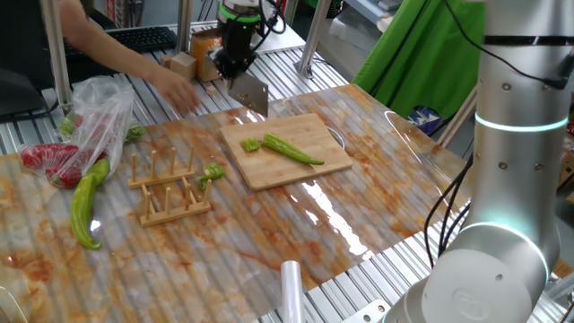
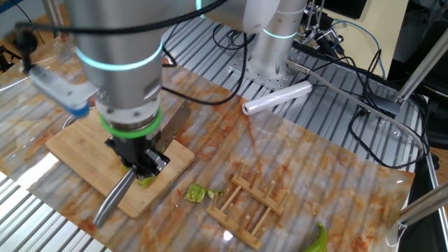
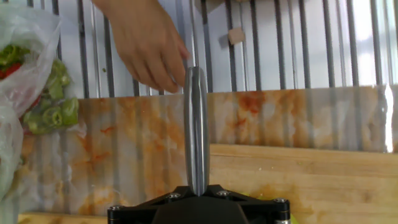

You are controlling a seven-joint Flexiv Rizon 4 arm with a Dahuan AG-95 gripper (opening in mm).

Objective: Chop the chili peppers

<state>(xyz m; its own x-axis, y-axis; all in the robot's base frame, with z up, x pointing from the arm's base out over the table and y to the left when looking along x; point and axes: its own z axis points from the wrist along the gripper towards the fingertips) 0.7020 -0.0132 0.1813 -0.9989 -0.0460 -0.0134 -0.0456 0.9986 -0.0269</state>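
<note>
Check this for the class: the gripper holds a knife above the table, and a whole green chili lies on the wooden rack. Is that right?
Not quite. The chili lies on the cutting board, not on the rack, as the fixed view from across the table shows. The rest holds: the gripper is shut on the knife above the table.

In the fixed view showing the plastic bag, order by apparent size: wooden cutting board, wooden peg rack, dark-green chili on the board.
1. Wooden cutting board
2. Wooden peg rack
3. Dark-green chili
</note>
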